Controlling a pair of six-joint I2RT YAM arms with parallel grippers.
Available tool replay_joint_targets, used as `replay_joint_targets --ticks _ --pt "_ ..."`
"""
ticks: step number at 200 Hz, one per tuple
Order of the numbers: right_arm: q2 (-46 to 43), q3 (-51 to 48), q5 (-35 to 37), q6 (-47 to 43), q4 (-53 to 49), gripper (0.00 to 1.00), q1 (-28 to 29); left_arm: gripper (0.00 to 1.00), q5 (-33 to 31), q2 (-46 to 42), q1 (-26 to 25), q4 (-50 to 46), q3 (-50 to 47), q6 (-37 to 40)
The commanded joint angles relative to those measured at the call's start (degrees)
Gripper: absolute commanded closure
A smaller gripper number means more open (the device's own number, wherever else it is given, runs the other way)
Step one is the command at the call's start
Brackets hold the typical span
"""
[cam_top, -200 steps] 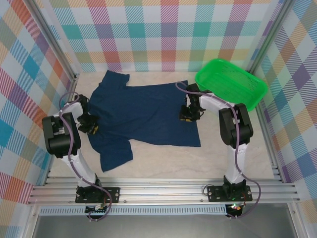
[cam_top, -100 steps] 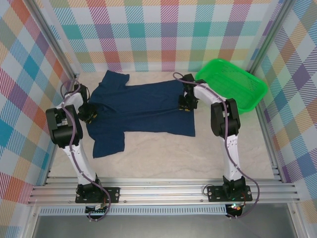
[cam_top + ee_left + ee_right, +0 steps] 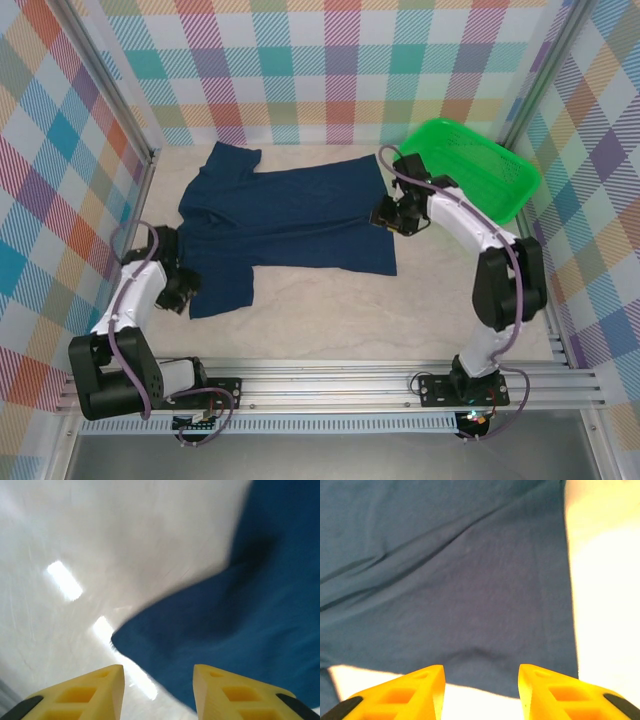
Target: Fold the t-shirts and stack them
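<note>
top view: the t-shirt lies flat on the table, sleeve beside the left gripper, hem under the right gripper. left wrist view: jaws part-open and empty, sleeve corner just ahead of the fingertips. right wrist view: jaws part-open and empty over the hem edge; the cloth should handle light and limp, so pinch hem corners and shoulders.

Your left arm and right arm are white links with chunky black joints. A purplish cable loops along each, above black base plates. The left hand and right hand have yellow fingers with moulded pockets and black trim.
</note>
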Motion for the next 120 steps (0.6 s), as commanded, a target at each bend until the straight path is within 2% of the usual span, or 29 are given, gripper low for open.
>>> replay_joint_targets --ticks 1,34,75,97,120 --pt "-1.4 -6.7 -7.4 1.5 2.1 0.57 0.5 0.57 4.7 0.4 0.1 -0.2 -2.9 0.6" --pt "-6.2 -13.8 -9.0 1.3 2.9 0.57 0.5 0.57 3.1 1.9 0.6 2.4 -3.3 3.5" --pt "-9.0 -17.1 -9.1 2.1 2.4 0.57 0.4 0.62 -1.6 5.9 2.0 1.7 -1.6 7.9" --pt "-9.6 -17.1 -8.9 2.4 2.2 0.57 0.4 0.63 -2.0 7.6 2.3 1.4 -1.3 7.7" --pt "-9.2 -16.6 -9.1 2.6 2.3 0.58 0.4 0.62 0.0 9.6 2.6 5.8 -1.5 8.3"
